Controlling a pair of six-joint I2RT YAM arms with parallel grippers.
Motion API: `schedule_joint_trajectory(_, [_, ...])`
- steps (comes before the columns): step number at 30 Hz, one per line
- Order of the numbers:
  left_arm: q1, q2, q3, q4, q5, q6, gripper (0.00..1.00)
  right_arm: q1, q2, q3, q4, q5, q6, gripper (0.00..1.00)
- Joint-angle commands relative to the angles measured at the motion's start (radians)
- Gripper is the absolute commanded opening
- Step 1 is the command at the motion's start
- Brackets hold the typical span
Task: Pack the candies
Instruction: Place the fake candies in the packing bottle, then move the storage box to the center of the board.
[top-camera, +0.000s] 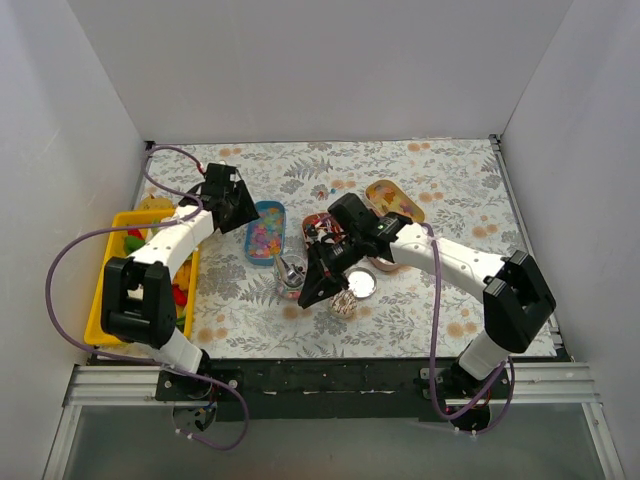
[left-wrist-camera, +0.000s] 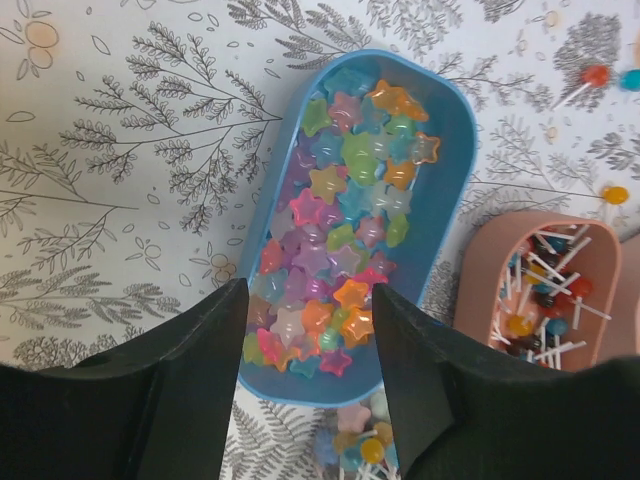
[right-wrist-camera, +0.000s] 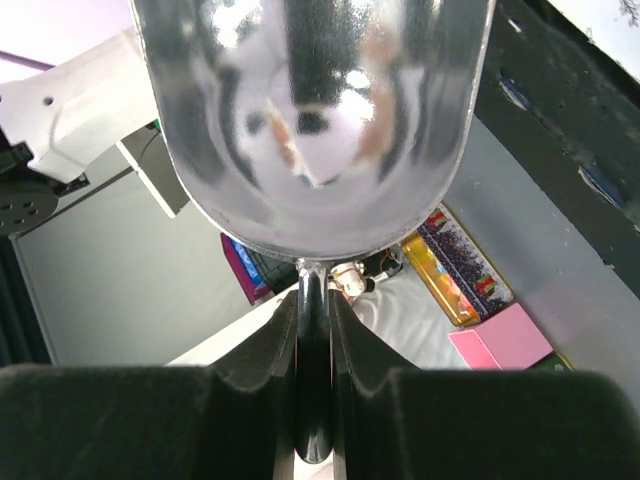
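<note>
The floral table (top-camera: 450, 180) is carrying a yellow bin (top-camera: 97, 320) along its left edge. The left gripper (left-wrist-camera: 310, 297) is hanging with its jaws spread, gripping nothing, over the near end of a blue oval tray (left-wrist-camera: 450, 170) that is holding star-shaped candies (left-wrist-camera: 345, 230). A pink tray (left-wrist-camera: 480, 270) just beside it is holding lollipops (left-wrist-camera: 548, 290). The right gripper (right-wrist-camera: 313, 305) is clamping the thin handle of a shiny metal scoop (right-wrist-camera: 315, 130)
</note>
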Motion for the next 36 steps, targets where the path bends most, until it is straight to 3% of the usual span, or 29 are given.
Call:
schedule_joint_trajectory(1, [0.005, 0.067, 0.002, 0.028, -0.013, -0.002, 0.48, -0.021, -0.060, 0.022, 0.038, -0.034, -0.001, 0.01])
schedule_joint_trajectory(6, [0.003, 0.146, 0.025, 0.035, -0.015, 0.002, 0.29, -0.039, -0.065, 0.074, -0.125, 0.051, -0.165, 0.01])
schedule_joint_trajectory(14, [0.003, 0.168, 0.022, 0.026, -0.072, 0.027, 0.24, -0.053, -0.103, 0.053, -0.146, 0.124, -0.228, 0.01])
schedule_joint_trajectory(21, [0.002, 0.182, 0.002, 0.046, -0.006, 0.034, 0.01, -0.069, -0.056, 0.125, -0.255, 0.210, -0.333, 0.01])
schedule_joint_trajectory(30, [-0.059, 0.194, 0.009, 0.055, 0.004, 0.030, 0.00, -0.116, -0.063, 0.122, -0.235, 0.245, -0.348, 0.01])
schedule_joint_trajectory(36, [-0.139, 0.214, 0.025, 0.055, -0.032, 0.028, 0.00, -0.139, 0.016, 0.212, -0.396, 0.400, -0.512, 0.01])
